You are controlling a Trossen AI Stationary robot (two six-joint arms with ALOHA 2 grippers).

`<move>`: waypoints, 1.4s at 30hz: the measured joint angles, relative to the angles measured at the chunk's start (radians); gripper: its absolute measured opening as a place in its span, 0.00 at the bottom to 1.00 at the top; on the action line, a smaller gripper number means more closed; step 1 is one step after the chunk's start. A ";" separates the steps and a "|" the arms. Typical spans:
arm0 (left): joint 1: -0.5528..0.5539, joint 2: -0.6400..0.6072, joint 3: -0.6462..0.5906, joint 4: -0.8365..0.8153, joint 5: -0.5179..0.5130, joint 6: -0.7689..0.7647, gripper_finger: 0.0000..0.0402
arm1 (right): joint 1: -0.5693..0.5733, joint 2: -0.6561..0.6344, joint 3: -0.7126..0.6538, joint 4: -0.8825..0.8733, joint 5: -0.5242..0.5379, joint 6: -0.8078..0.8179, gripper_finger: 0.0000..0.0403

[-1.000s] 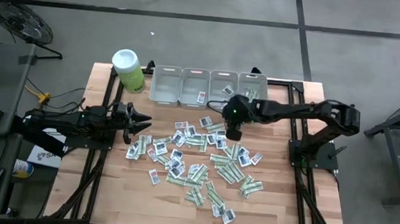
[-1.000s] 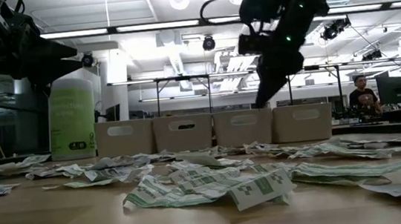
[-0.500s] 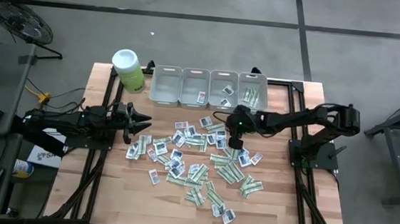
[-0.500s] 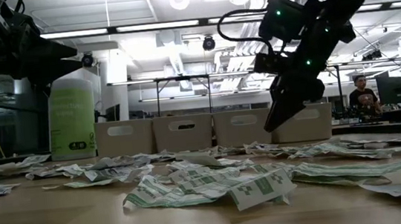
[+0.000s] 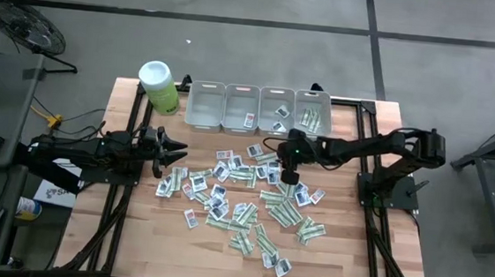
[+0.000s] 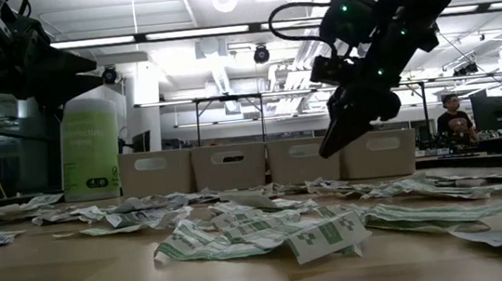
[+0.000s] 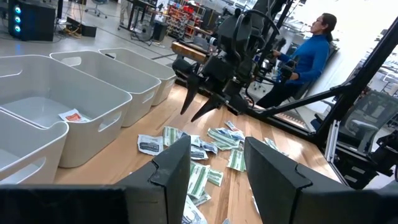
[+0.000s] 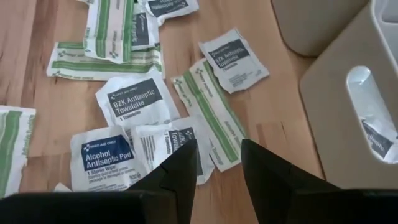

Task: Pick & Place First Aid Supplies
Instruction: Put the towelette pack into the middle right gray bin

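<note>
The first aid supplies lie flat and scattered over the middle of the wooden table: white squarish packets and green-and-white strips. My right gripper hangs open a little above the pile's far part, slanting down, touching nothing. In its wrist view my right gripper stands over a white towelette packet and a green-and-white strip. My left gripper waits open and level at the table's left, left of the pile.
Four grey bins stand in a row along the far edge; three hold a few packets. A lime-green canister stands left of them. One bin's wall is close beside my right gripper. A person sits beyond the table.
My right gripper has come away from the bins toward the near edge and sunk toward the pile, tipping as it went. Its fingers stay apart. The packets have not moved.
</note>
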 joint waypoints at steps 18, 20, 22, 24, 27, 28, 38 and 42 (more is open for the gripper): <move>0.000 0.000 0.000 0.000 0.000 0.000 0.37 | -0.023 0.177 0.271 -0.275 -0.064 -0.109 0.29; 0.000 0.000 0.000 0.000 0.000 0.000 0.37 | -0.033 0.205 0.306 -0.298 -0.088 -0.126 0.29; 0.000 0.000 0.000 0.000 0.000 0.000 0.37 | -0.039 0.236 0.343 -0.342 -0.100 -0.147 0.29; 0.000 0.000 0.000 0.000 0.000 0.000 0.37 | -0.044 0.266 0.384 -0.392 -0.101 -0.166 0.29; 0.000 0.000 0.000 0.000 0.000 0.000 0.37 | -0.046 0.298 0.437 -0.464 -0.111 -0.201 0.29; 0.000 0.000 0.000 0.000 0.000 0.000 0.37 | -0.046 0.307 0.450 -0.482 -0.119 -0.210 0.29; 0.000 0.000 0.000 0.000 0.000 0.000 0.37 | -0.053 0.322 0.486 -0.545 -0.152 -0.245 0.29; 0.000 0.000 0.000 0.000 0.000 0.000 0.37 | -0.053 0.322 0.486 -0.538 -0.146 -0.261 0.29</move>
